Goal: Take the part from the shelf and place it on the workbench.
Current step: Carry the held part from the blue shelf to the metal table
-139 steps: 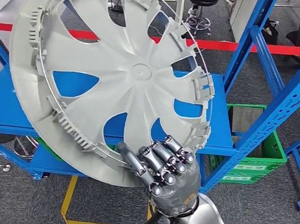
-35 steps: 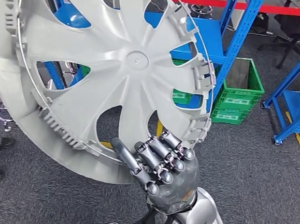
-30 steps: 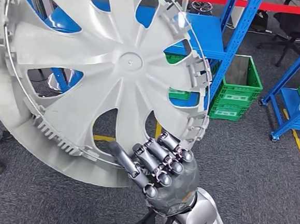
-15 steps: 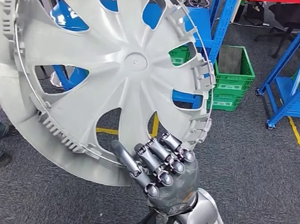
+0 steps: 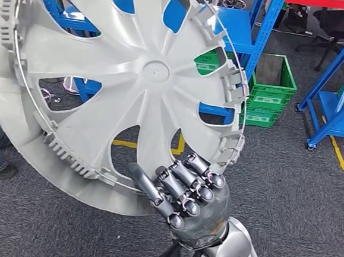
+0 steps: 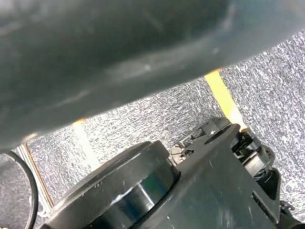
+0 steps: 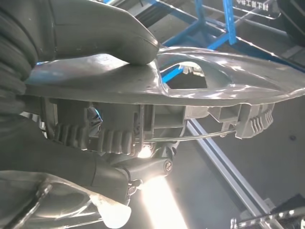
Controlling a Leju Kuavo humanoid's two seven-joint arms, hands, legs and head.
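The right robot hand (image 5: pixel 187 195) is clamped on the lower rim of the wheel cover (image 5: pixel 119 88) — thumb on one face, fingers on the other — carrying it above the carpet. Beyond stand blue shelves (image 5: pixel 259 28) and a green crate (image 5: pixel 272 92); the carry step is underway, and next comes finding the tabletop. The left hand's state I cannot tell.

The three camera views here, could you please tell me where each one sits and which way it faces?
Head view: high on the body, looking forward and down at the large grey plastic wheel cover held by the right hand, with blue metal shelving and a green plastic crate beyond.
Left wrist view: at the left wrist, facing grey carpet with yellow floor tape.
Right wrist view: behind the right hand, looking edge-on along the wheel cover it grips.
Head and right wrist views share the cover and the hand.
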